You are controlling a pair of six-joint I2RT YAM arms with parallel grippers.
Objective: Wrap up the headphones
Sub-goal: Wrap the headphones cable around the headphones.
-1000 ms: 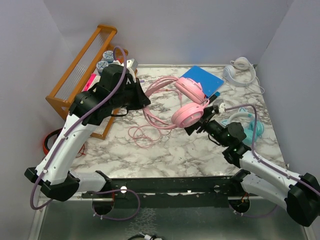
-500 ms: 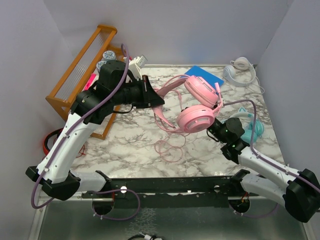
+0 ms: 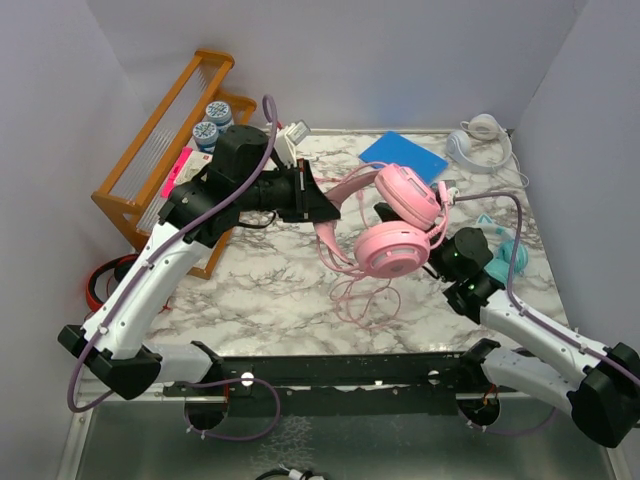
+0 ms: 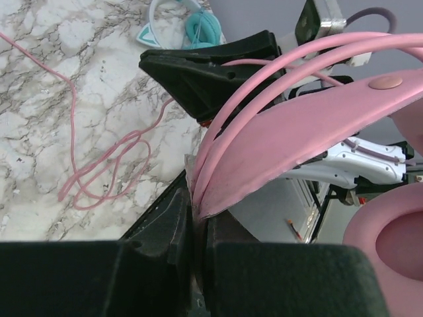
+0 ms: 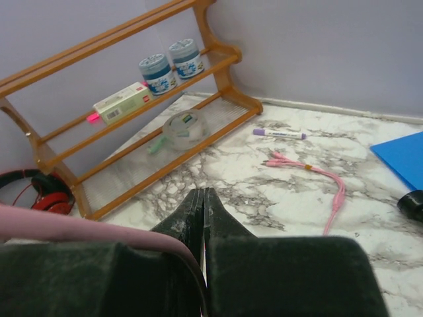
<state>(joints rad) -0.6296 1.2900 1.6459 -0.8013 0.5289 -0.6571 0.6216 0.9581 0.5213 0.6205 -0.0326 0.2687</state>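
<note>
Here is the pair of pink corded over-ear headphones point(image 3: 392, 247), up off the grey-veined white marble tabletop point(image 3: 250, 290) at mid-table, a little right of centre, slung between the two arms. The left gripper point(image 3: 318, 207) comes in from the left, and the left wrist view shows its black fingers clamped tight on the middle of the padded pink headband, with the thin pink rails running straight into the pinch. One round ear cup faces up on the near side and the other sits just beyond it. The long pink cable point(image 3: 365, 300) drops from the headphones and lies in loose loops on the marble, nearer than the cups. The right gripper point(image 5: 203, 195) has its fingers pressed together with no gap at the tips. A pink band crosses beside their base, but I cannot tell whether they actually have it pinched. The plain white headphones point(image 3: 478, 135) lie in the far right corner, and the teal cat-ear pair point(image 3: 512, 255) lies at the right edge, beside the right arm. A slatted orange wooden rack point(image 3: 150, 150) stands along the left side.
</note>
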